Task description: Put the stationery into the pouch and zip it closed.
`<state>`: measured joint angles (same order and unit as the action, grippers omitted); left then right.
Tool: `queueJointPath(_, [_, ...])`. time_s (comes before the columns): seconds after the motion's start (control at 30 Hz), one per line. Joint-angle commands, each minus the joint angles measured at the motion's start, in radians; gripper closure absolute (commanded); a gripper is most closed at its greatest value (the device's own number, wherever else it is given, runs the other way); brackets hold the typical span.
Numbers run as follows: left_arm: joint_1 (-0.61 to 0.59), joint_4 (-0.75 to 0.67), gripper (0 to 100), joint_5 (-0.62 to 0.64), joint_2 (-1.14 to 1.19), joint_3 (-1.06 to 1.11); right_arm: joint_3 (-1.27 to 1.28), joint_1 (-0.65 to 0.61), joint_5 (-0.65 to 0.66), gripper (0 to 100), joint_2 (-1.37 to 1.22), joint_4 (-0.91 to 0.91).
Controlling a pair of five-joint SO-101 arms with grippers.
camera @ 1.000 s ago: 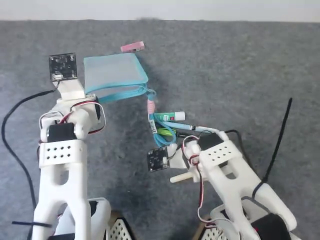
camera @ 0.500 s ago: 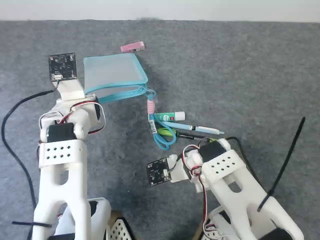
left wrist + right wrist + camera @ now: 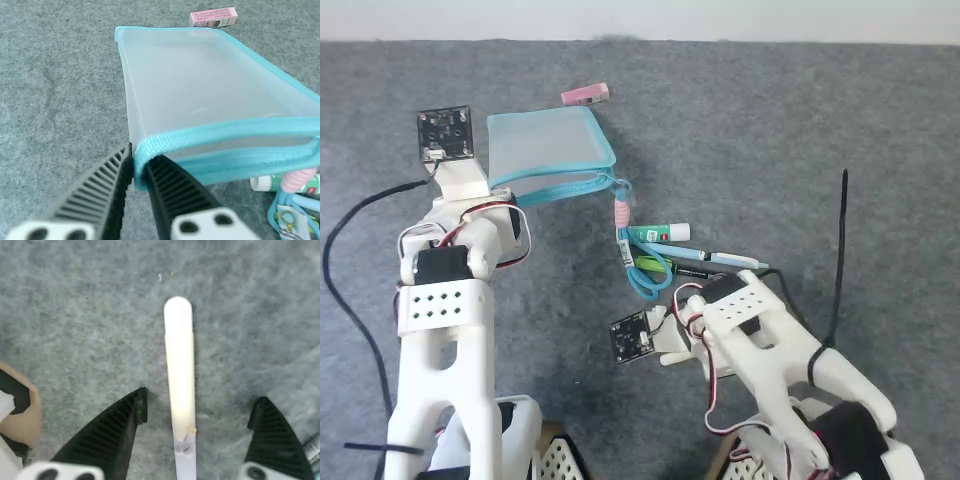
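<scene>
Your right arm (image 3: 770,340) is easing down a little. Its upright black cable (image 3: 842,230) is now standing further left. Your left arm (image 3: 445,300) is holding its place at the left, and the stationery is lying where it was.

Nearest the bottom of the high view, your right gripper (image 3: 200,401) is hanging over the grey carpet (image 3: 820,120) with its jaws spread wide, released and grasping nothing. A white pen (image 3: 179,365) is lying flat between them, touching neither jaw as far as the wrist view shows. In the high view its pale end is poking out from under the arm at lower centre.

Just above that arm, at the centre of the high view, the rest of the stationery is lying in a loose bunch. A light blue looped cord (image 3: 642,272), a black pen (image 3: 698,271), a blue pen (image 3: 725,259) and a green-and-white glue stick (image 3: 660,233) are lying close together. A pink coiled cord (image 3: 620,213) is running up from the bunch to just beside the pouch's lower right corner.

At the upper left, your left gripper (image 3: 138,162) is clenching the teal-edged corner of the pouch (image 3: 200,85), jaws pinched on the fabric rim. The pouch is held up off the carpet at its near edge, with its mouth gaping toward the bunch. Farthest off, a pink eraser (image 3: 585,95) is sitting just beyond the pouch's far corner, apart from it.
</scene>
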<state>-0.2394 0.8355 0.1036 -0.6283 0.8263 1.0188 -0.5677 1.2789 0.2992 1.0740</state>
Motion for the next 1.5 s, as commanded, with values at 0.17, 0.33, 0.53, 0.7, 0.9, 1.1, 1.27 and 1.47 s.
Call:
queueJointPath(0.17, [-0.009, 0.009, 99, 0.014, -0.008, -0.012, -0.002, 0.013, 0.006, 90.3, -0.031, -0.008])
queueJointPath(0.33, [-0.009, 0.009, 99, 0.014, -0.008, -0.012, -0.008, 0.013, -0.094, 98.3, -0.030, -0.036])
queueJointPath(0.53, [-0.009, 0.009, 99, 0.014, -0.008, -0.012, -0.009, 0.015, -0.141, 99.1, -0.021, -0.038])
queueJointPath(0.7, [-0.009, 0.009, 99, 0.014, -0.008, -0.012, -0.009, 0.027, -0.258, 99.1, 0.185, -0.007])
queueJointPath(0.9, [-0.009, 0.009, 99, 0.014, -0.008, -0.012, -0.097, 0.105, -0.420, 99.1, 0.727, 0.163])
queueJointPath(1.1, [-0.009, 0.009, 99, 0.014, -0.008, -0.012, -0.120, 0.058, -0.683, 99.2, 1.104, 0.110])
queueJointPath(1.27, [-0.009, 0.014, 99, 0.014, -0.009, -0.012, -0.077, -0.041, -0.904, 99.2, 1.115, -0.150])
queueJointPath(1.47, [-0.009, 0.049, 99, 0.020, -0.006, -0.028, 0.012, -0.044, -1.149, 99.2, 1.113, -0.549])
